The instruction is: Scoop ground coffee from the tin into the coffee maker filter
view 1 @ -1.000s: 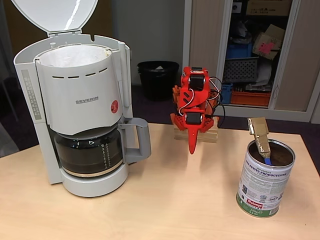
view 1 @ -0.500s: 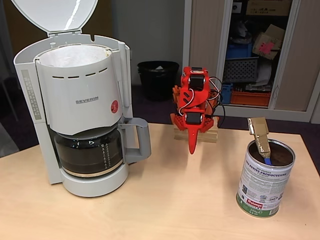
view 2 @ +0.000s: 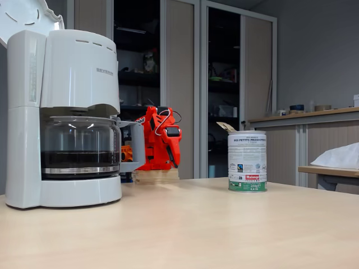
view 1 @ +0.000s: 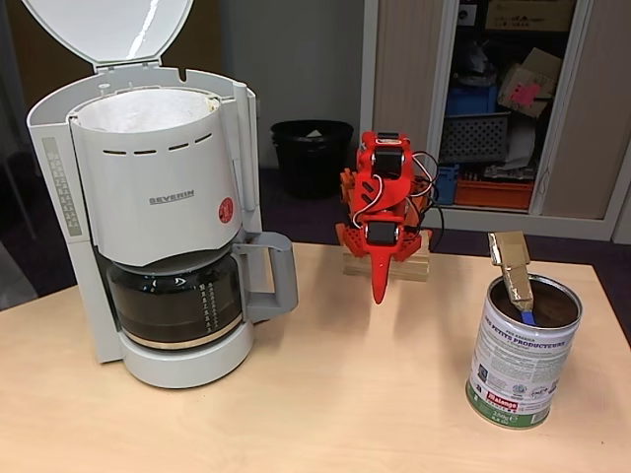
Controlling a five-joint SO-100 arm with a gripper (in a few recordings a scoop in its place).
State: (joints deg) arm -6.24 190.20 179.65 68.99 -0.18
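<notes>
Fixed view from above the front edge. The coffee maker (view 1: 163, 217) stands toward the left edge of the table (view 1: 325, 394), lid raised, with a white paper filter (view 1: 143, 108) in its basket; whether grounds lie in the filter cannot be told. The open coffee tin (view 1: 523, 350) stands near the right front corner, dark grounds showing inside, and a scoop (view 1: 515, 271) with a taped handle leans in it against the rim. The red arm is folded at the middle of the back edge, its gripper (view 1: 380, 286) pointing down, fingers pressed together on nothing, well apart from tin and scoop.

Low fixed view along the surface. The coffee maker (view 2: 64, 117) is at left, the gripper (view 2: 174, 157) hangs folded behind it at the back edge, and the tin (view 2: 247, 161) stands to the right with the scoop handle (view 2: 226, 127) above its rim.

Progress: scoop at rest in the tin and arm parked suit either scooping still ahead or a scoop returned after filling.
</notes>
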